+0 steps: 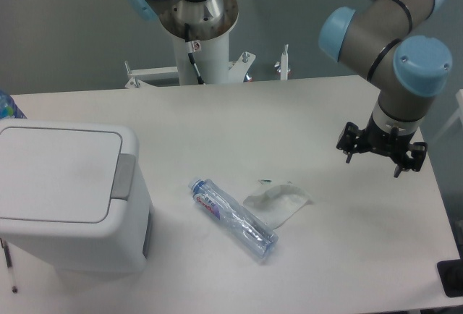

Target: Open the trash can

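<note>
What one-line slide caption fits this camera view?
Gripper hovers empty at table right; trash can sits lid-closed at left, bottle and crumpled wrapper between.

arm bent over table's right side; gripper (372, 160) pointing down, fingers apparently spread, holding nothing.

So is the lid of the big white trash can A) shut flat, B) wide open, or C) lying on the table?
A: the trash can has its lid lying flat and closed on top, and the gripper is far off at the other side of the table.
</note>
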You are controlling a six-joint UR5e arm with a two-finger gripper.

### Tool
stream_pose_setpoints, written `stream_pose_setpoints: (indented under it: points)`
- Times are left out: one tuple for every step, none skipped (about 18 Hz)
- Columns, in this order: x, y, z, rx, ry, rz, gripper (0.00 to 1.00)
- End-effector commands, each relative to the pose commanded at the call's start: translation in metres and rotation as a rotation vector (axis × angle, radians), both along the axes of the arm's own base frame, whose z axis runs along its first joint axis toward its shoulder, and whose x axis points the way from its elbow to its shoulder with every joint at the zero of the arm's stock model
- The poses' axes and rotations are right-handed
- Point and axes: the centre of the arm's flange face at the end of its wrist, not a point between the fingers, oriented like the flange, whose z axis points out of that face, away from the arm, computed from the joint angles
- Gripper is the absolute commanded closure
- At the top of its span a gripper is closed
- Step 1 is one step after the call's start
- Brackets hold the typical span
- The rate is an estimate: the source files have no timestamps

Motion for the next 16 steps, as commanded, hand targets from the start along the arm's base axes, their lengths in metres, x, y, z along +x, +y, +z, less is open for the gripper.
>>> stream_pose_setpoints:
  points:
    - [0.003, 0.001, -0.001, 0.029, -0.008, 0.028, 0.0]
    - [0.004, 0.003, 0.005, 0.063, 0.01, 0.062, 0.0]
    - [0.004, 0.006, 0.01, 0.094, 0.025, 0.096, 0.0]
    - [0.005, 0.01, 0.012, 0.125, 0.015, 0.131, 0.0]
    - [0.007, 0.014, 0.016, 0.166, -0.011, 0.177, 0.0]
    - [0.01, 0.018, 0.019, 0.213, -0.047, 0.225, 0.0]
    - [0.012, 0.022, 0.022, 0.259, -0.084, 0.276, 0.0]
    - [0.013, 0.026, 0.024, 0.291, -0.099, 0.317, 0.0]
    - [0.013, 0.028, 0.029, 0.306, -0.081, 0.336, 0.0]
    - [0.016, 0.029, 0.028, 0.306, -0.076, 0.34, 0.0]
    - [0.02, 0.032, 0.028, 0.306, -0.08, 0.336, 0.0]
    - [0.024, 0.032, 0.033, 0.313, -0.079, 0.328, 0.0]
    - [0.028, 0.032, 0.036, 0.317, -0.079, 0.328, 0.0]
    - [0.034, 0.038, 0.043, 0.329, -0.082, 0.315, 0.0]
    - [0.039, 0.044, 0.049, 0.358, -0.101, 0.309, 0.0]
    - [0.045, 0.048, 0.06, 0.396, -0.117, 0.312, 0.0]
